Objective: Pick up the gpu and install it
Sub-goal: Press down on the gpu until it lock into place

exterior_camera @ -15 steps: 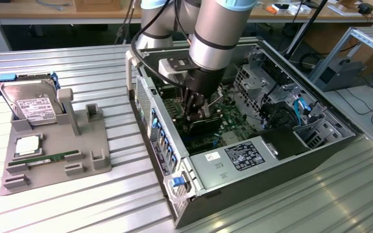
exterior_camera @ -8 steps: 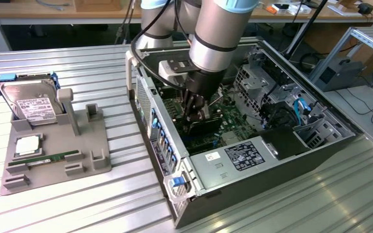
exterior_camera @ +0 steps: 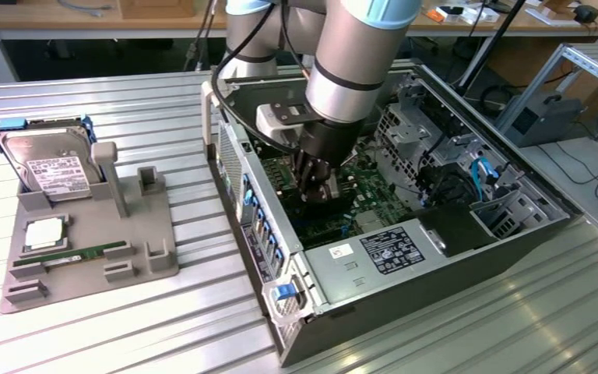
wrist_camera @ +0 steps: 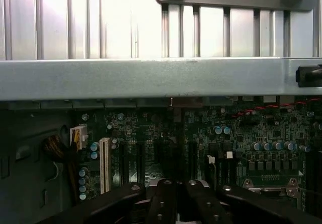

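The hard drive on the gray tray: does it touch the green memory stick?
Apart. The exterior view shows the hard drive and the memory stick in separate places on the tray, with a square chip between them.

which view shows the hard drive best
The exterior view: the hard drive stands propped in the grey holder tray on the table, at the exterior view's left, white label facing the camera. The wrist view looks into the computer case at the motherboard instead.

Dark gpu [exterior_camera: 318, 189] upright, inside open computer case [exterior_camera: 507, 234], over motherboard [exterior_camera: 367, 195]
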